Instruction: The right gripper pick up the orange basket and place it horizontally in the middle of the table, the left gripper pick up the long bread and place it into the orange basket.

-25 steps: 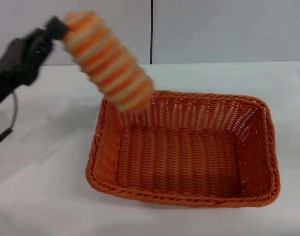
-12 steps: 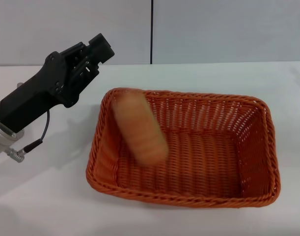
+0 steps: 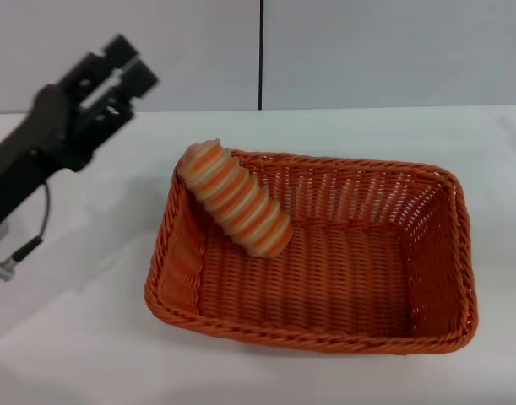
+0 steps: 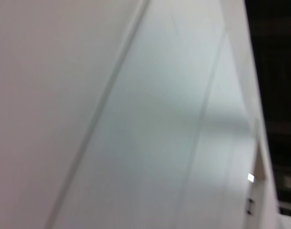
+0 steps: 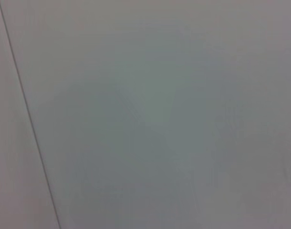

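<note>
The orange basket [image 3: 426, 245] lies lengthwise across the middle of the white table [image 3: 89, 337]. Inside it, the long bread [image 3: 236, 199] rests tilted, one end propped on the basket's far left corner, the other down on the woven floor. My left gripper [image 3: 122, 72] hovers above the table to the left of the basket, open and empty, clear of the bread. The right gripper is out of view. Both wrist views show mostly pale wall.
A cable [image 3: 38, 232] hangs from the left arm near the table's left edge. White wall panels with a dark vertical seam [image 3: 261, 55] stand behind the table.
The bread left my left gripper, fell and came to rest inside the basket. The left gripper, now empty, has drawn back to the left.
</note>
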Tool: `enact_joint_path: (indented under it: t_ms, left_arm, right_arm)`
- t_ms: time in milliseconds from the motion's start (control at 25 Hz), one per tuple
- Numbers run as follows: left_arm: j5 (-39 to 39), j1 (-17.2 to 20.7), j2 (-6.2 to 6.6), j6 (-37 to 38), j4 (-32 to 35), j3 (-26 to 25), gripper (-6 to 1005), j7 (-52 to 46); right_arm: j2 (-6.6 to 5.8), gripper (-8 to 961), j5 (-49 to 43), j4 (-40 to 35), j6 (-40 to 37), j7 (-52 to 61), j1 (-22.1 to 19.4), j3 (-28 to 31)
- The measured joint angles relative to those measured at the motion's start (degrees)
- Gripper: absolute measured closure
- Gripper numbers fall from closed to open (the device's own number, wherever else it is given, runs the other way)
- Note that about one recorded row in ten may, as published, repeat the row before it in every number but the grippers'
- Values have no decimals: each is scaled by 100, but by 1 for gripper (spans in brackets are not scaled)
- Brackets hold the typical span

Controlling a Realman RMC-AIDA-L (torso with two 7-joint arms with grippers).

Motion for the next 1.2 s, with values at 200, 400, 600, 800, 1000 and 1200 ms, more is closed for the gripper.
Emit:
enact_joint_path:
  t_ms: [200,400,600,800,1000,1200]
  left_arm:
    - [-5,420,8,21,20,-964,306,79]
    - [-8,878,12,66,-20,-1999,199,303]
    - [-8,1382,12,101,-233,-2986,177,634]
    - [-9,1767,7,161,-617,-3772,270,1199]
    - [-7,1947,-5,184,-917,-4142,487,2046]
    - [-5,1958,-9,164,-1014,-4347,730,2370]
  right_arm:
    - [26,437,148,-5,10,0,-82,110]
    - [87,438,487,0,-21,0,-232,420]
    - [251,438,724,71,-89,-159,-291,1103]
    - [496,438,786,371,-195,-791,-298,2149]
    - [563,437,786,1061,-224,-1953,-299,2967]
    - [588,479,786,1179,-294,-2301,-394,3038]
